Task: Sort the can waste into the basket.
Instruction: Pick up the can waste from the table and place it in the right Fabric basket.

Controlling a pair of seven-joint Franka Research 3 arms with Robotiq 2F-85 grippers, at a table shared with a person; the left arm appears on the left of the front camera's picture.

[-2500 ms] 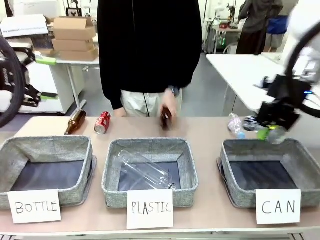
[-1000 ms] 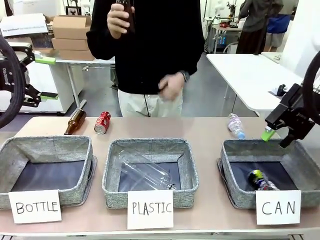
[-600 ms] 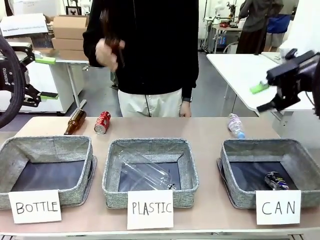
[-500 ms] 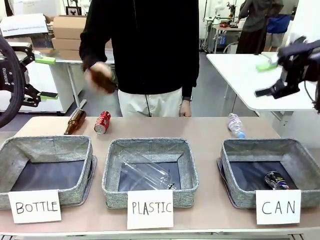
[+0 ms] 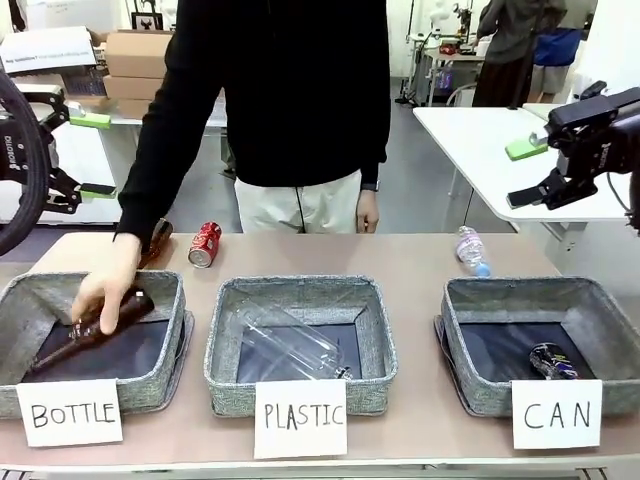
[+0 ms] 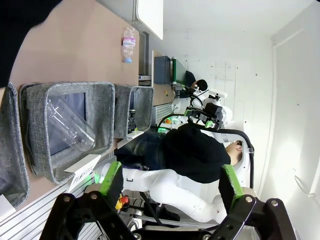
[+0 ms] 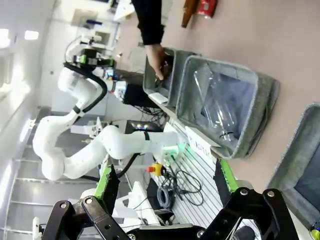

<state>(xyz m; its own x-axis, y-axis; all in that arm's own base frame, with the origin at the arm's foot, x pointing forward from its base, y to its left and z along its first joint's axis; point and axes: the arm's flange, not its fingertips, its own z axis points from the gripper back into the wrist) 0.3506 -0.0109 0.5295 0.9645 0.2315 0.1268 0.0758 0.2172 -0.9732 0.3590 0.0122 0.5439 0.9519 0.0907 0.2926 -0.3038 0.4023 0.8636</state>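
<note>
A red can (image 5: 205, 245) lies on the table's far left, behind the BOTTLE basket (image 5: 172, 345); the right wrist view shows this red can (image 7: 207, 6) too. A dark blue can (image 5: 552, 361) lies inside the CAN basket (image 5: 470, 385), at its front right. My right gripper (image 5: 528, 172) hangs open and empty, high above that basket's far right corner. In its own view the right gripper (image 7: 166, 180) is spread wide. My left gripper (image 6: 170, 185) is open with nothing between its green pads.
A person's hand (image 5: 103, 285) lays a brown bottle (image 5: 95, 328) in the BOTTLE basket. Another brown bottle (image 5: 158, 236) lies beside the red can. A clear bottle (image 5: 290, 345) lies in the PLASTIC basket (image 5: 375, 380). A small plastic bottle (image 5: 472, 251) lies behind the CAN basket.
My right gripper let the blue can fall into the CAN basket, then rose up. The can rolled to the front right. The person lowered a brown bottle into the BOTTLE basket.
</note>
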